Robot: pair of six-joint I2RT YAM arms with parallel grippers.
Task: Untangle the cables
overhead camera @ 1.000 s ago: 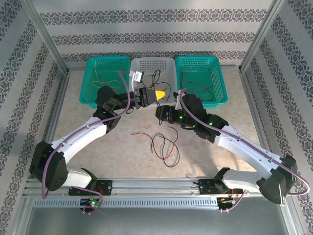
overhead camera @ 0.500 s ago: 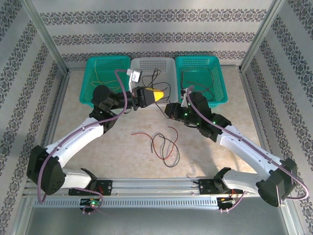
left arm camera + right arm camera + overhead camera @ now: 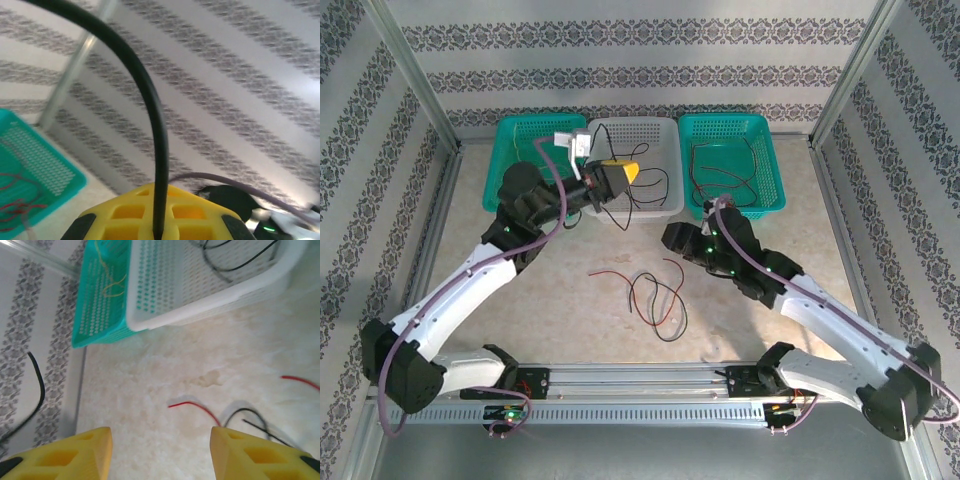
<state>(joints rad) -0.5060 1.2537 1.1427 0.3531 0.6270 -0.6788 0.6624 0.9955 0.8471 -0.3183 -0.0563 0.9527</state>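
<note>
**Overhead view:** Three baskets stand in a row at the far edge of the table [image 3: 545, 300]. There is a teal basket [image 3: 508, 185] on the left, a white basket [image 3: 665, 128] in the middle and a second teal basket [image 3: 772, 175] on the right. The left gripper [image 3: 618, 172] reaches over the white basket, clenched on a black cable [image 3: 618, 215]. That cable hangs down in a loop by the basket's near wall. A loose tangle of red and black cables [image 3: 655, 295] lies on the bare table between the two arms, near the middle. The right gripper [image 3: 670, 236] hovers over the table, just near the white basket and to the right of the tangle's far end.

**Left wrist view:** The black cable rises in an arc from between the two yellow fingers [image 3: 125, 215], which are pressed together on it. The second teal basket sits low on the left with thin red cables inside. A purple cord [image 3: 225, 177] crosses behind the fingers.

**Right wrist view:** The two yellow fingers stand well apart with nothing between them, so this gripper is released. Beyond them on the table lie a red cable [image 3: 197, 407] and a black one. The white basket, further off, holds black cables. The teal basket to its left holds a yellow cable [image 3: 114, 286].
</note>
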